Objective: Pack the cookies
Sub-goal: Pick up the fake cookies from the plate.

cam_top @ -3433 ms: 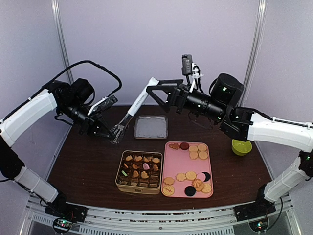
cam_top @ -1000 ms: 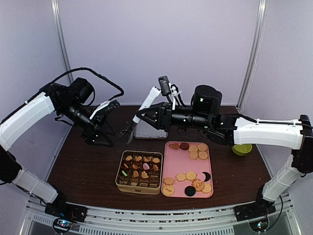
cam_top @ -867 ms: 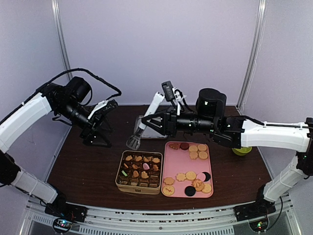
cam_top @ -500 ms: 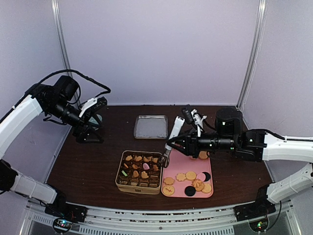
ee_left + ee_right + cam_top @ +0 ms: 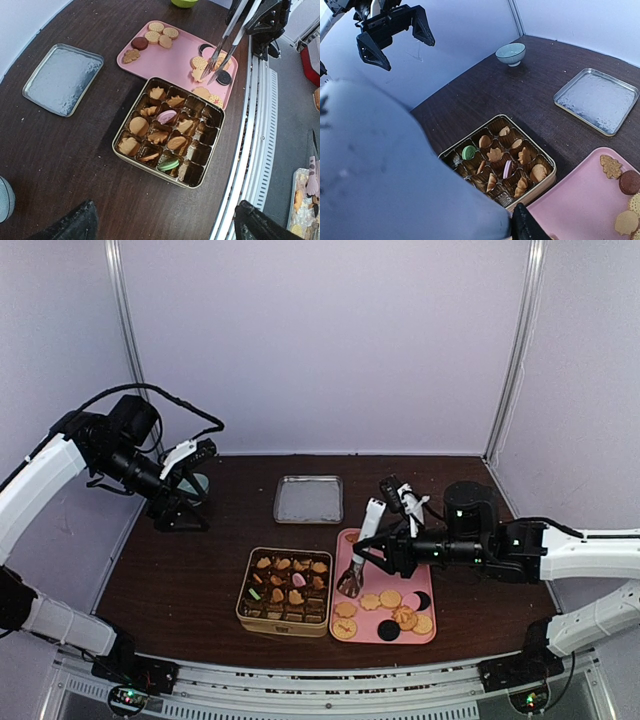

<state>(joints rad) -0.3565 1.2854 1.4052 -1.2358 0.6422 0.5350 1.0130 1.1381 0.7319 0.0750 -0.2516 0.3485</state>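
Observation:
Several cookies lie on a pink tray; others fill paper cups in a gold tin to its left. In the left wrist view the tin holds tan shapes, one pink and one green cookie. My right gripper holds metal tongs, whose spread tips hang just over tan cookies at the tray's left side. One dark finger shows in the right wrist view; a blurred grey mass hides the rest. My left gripper hangs open and empty over the table's left edge.
The tin's flat metal lid lies behind the tin. A pale blue bowl stands at the far left by the left gripper. A green bowl sits beyond the tray. The table's front rail runs close to the tin.
The right arm has swung the tongs from over the lid forward and down to the pink tray. The left gripper has opened wide and drawn back to the left.

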